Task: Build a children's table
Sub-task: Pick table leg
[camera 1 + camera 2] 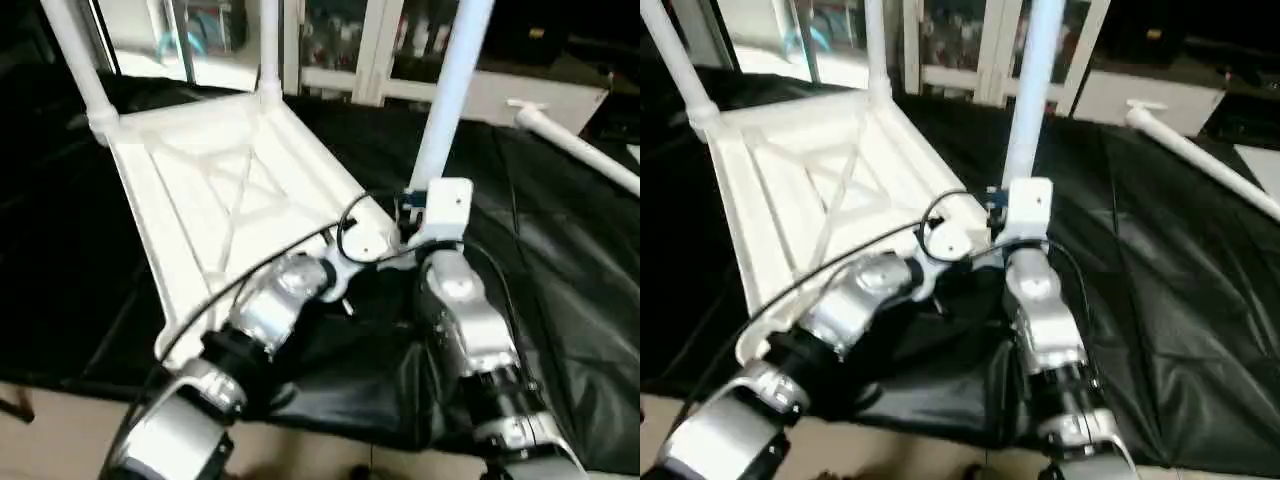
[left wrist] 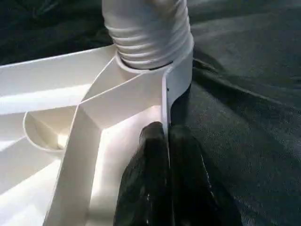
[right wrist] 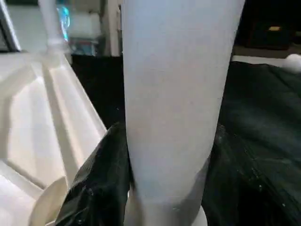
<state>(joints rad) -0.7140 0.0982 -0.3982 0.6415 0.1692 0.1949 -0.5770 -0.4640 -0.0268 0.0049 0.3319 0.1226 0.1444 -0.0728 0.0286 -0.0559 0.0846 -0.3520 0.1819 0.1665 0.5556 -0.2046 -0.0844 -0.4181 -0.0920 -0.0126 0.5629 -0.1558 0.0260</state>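
Black crinkled sheeting (image 1: 560, 250) covers the work surface, and behind it runs a row of white-framed glass cabinet doors (image 1: 360, 50) with blurred things on the shelves; no writing or label there can be read. On the sheeting lies the white tabletop (image 1: 230, 190), underside up, its X-ribs showing. Two legs already stand in its far corner sockets: one at the far left corner (image 1: 75, 60), one at the far right corner (image 1: 268, 45). A third leg (image 1: 448, 90) rises upright from the tabletop's near right corner, its ribbed end (image 2: 148, 35) sitting in the round socket there. A fourth leg (image 1: 575, 145) lies loose on the sheeting, well apart to the right of the tabletop.

The right gripper (image 3: 164, 174) clasps the upright third leg low down, a black finger (image 3: 101, 179) on each side of the tube. The left gripper (image 2: 168, 141) pinches the tabletop's thin side wall just below that same corner socket, its fingers (image 2: 146, 179) pressed narrow, one inside the rim and one outside. Both silver forearms and a black cable (image 1: 345, 225) crowd in front of the near right corner and hide part of it.
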